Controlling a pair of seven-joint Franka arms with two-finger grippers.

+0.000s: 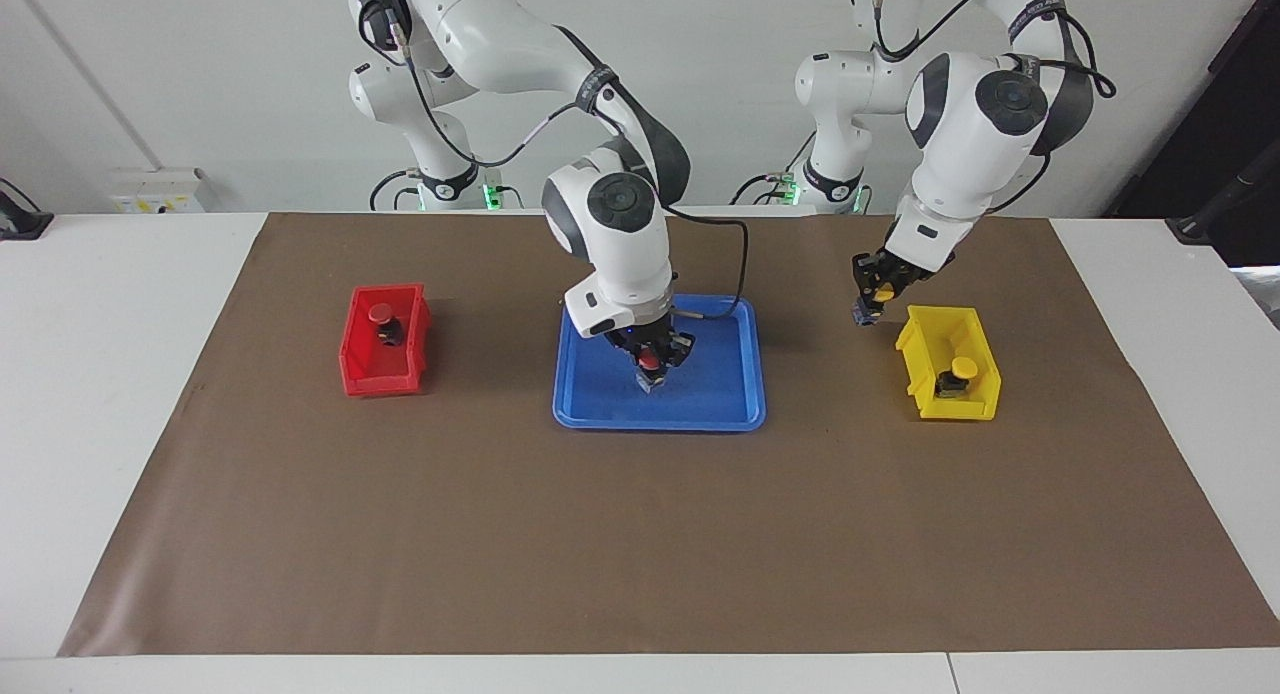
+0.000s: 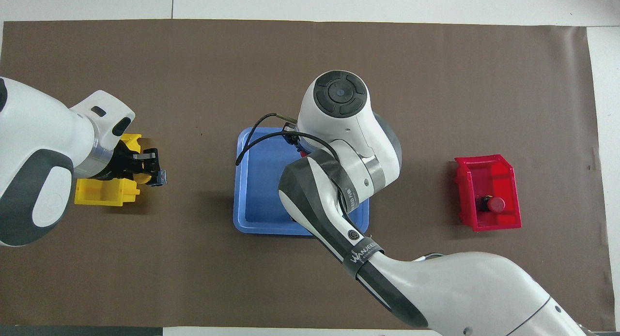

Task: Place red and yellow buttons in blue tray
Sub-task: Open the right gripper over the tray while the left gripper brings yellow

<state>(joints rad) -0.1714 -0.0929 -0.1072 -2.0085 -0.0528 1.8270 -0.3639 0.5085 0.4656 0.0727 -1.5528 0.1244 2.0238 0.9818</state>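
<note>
The blue tray (image 1: 720, 394) lies mid-mat and also shows in the overhead view (image 2: 261, 181). My right gripper (image 1: 652, 371) is over it, shut on a red button (image 1: 650, 359); I cannot tell whether the button touches the tray floor. My left gripper (image 1: 872, 309) is shut on a yellow button (image 1: 883, 294), held above the mat between the yellow bin and the tray. It shows in the overhead view (image 2: 156, 174) too. A second red button (image 1: 381, 315) sits in the red bin. A second yellow button (image 1: 962, 367) sits in the yellow bin.
The red bin (image 1: 385, 374) stands toward the right arm's end of the table and the yellow bin (image 1: 940, 406) toward the left arm's end, both on a brown mat (image 1: 640, 534). In the overhead view my right arm covers much of the tray.
</note>
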